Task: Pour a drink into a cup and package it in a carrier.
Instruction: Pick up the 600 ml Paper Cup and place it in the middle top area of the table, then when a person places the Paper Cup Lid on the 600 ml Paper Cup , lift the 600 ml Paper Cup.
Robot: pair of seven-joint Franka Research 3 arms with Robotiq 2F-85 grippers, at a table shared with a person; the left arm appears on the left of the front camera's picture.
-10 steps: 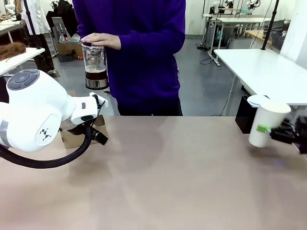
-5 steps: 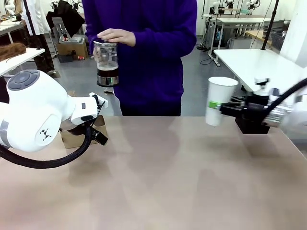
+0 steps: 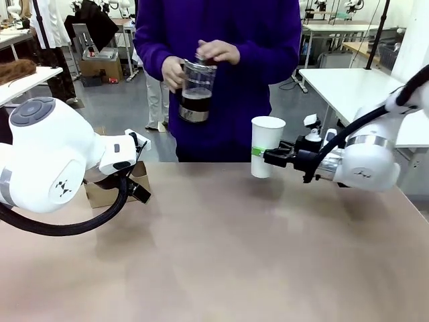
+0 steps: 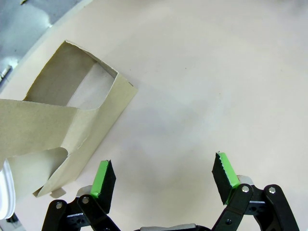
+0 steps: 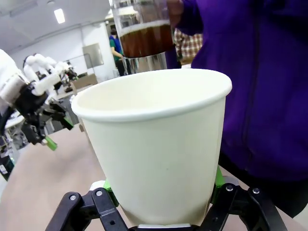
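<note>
While the right gripper [image 3: 267, 155] clamps the cup [image 3: 268, 134] upright, mouth up, near the table's far edge, the jug [image 3: 196, 84] of drink [image 3: 194, 102] sits higher, robot-left, in the person's hands. Left gripper [image 4: 163, 175] wide, empty, beside carrier [image 4: 53, 125].

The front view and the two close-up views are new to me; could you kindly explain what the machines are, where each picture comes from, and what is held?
These are two white robot arms at a beige table. The front view looks across it at a person in purple. Each close-up comes from a camera on one arm's wrist, looking along its tool. The right tool is shut on a tall white paper cup, held upright. The left tool is open and holds nothing, beside a brown cardboard carrier on the table. The person's hands hold a clear glass jug of dark brown drink.
</note>
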